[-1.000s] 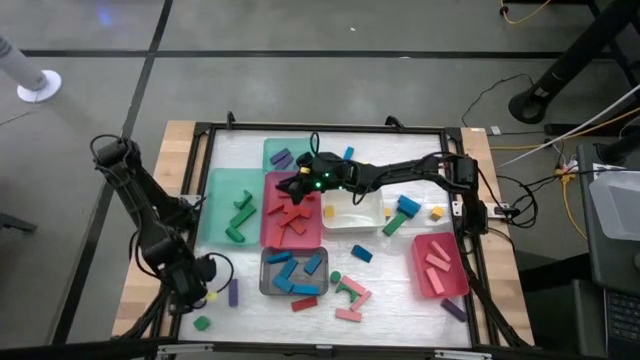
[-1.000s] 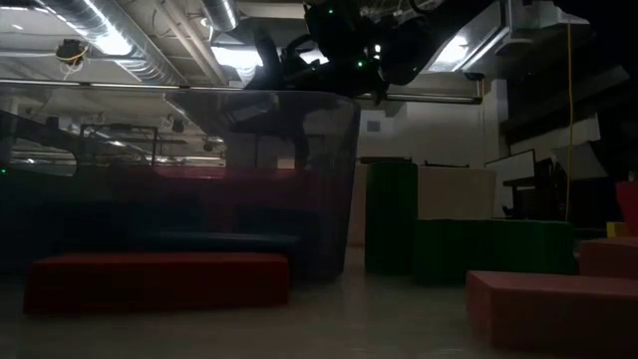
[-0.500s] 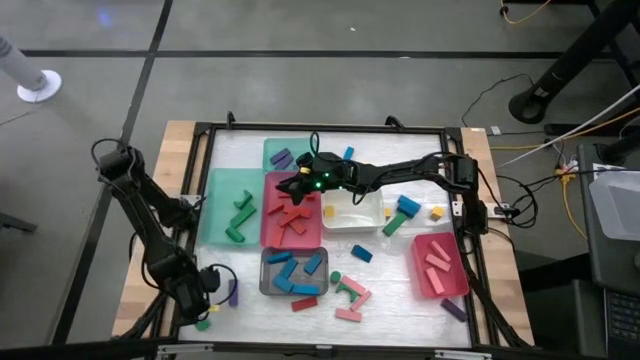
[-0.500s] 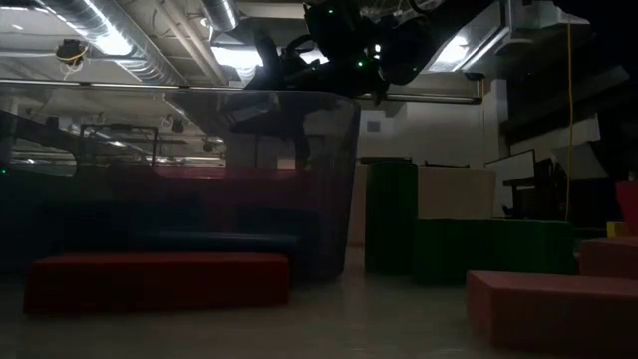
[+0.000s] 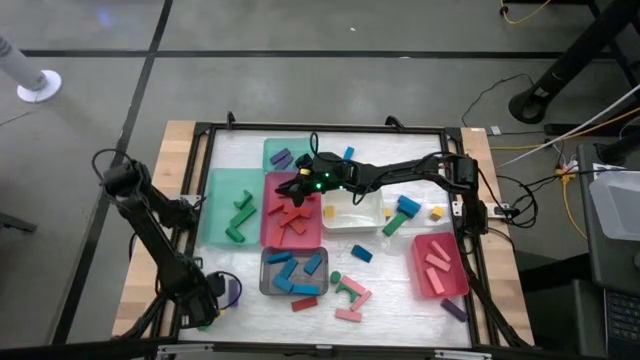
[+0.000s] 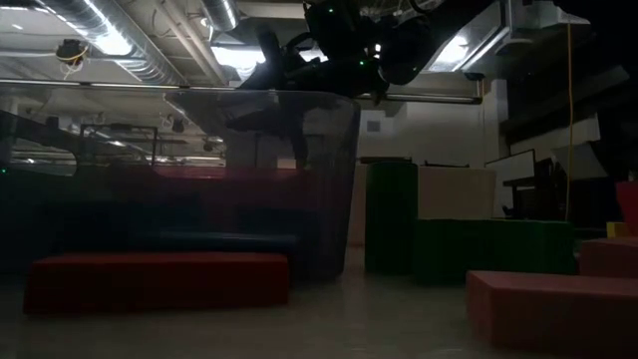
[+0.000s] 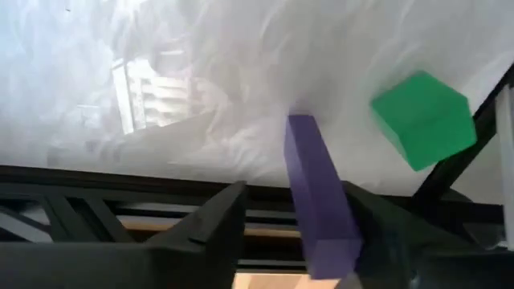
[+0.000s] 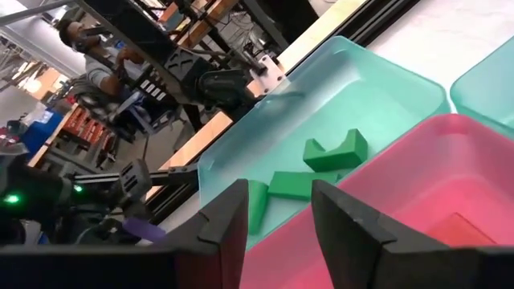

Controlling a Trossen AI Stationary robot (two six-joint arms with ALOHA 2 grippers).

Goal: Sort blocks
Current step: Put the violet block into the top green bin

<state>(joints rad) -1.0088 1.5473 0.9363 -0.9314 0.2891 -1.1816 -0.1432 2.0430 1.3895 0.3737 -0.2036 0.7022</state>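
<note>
Purple bar [image 7: 320, 201] sits between the left tool's [image 7: 293, 221] two fingers, which stand open on either side of it; whether they press it I cannot tell. Green cube [image 7: 422, 119] lies on the white table [image 7: 161, 64] just beyond that tool, apart from the bar. In the high view the left tool [image 5: 212, 296] is down at the table's near left corner, with the purple bar [image 5: 233, 291] right at it.

Right tool [image 5: 293, 186] reaches across to hover over the red tray [image 5: 268, 232], above the red blocks [image 5: 292, 214] lying in it. In its wrist view the fingers [image 8: 226, 223] are parted and nothing is between them. Just past that tool, the green tray [image 8: 353, 80] holds three green blocks [image 8: 335, 152], one an arch.

Near side of the right tool: grey tray [image 5: 266, 286] with blue blocks [image 5: 292, 270]. Beside it, a white tray [image 5: 352, 222]. Farther to the right arm's base side, a pink tray [image 5: 452, 288] with pink blocks [image 5: 436, 260].

Loose on the table: a red bar [image 5: 304, 303], pink and green pieces [image 5: 350, 291] by the grey tray, a blue block [image 5: 361, 253], a purple bar [image 5: 452, 309] at the near right corner.

A person [image 8: 100, 56] shows in the room beyond the table.
</note>
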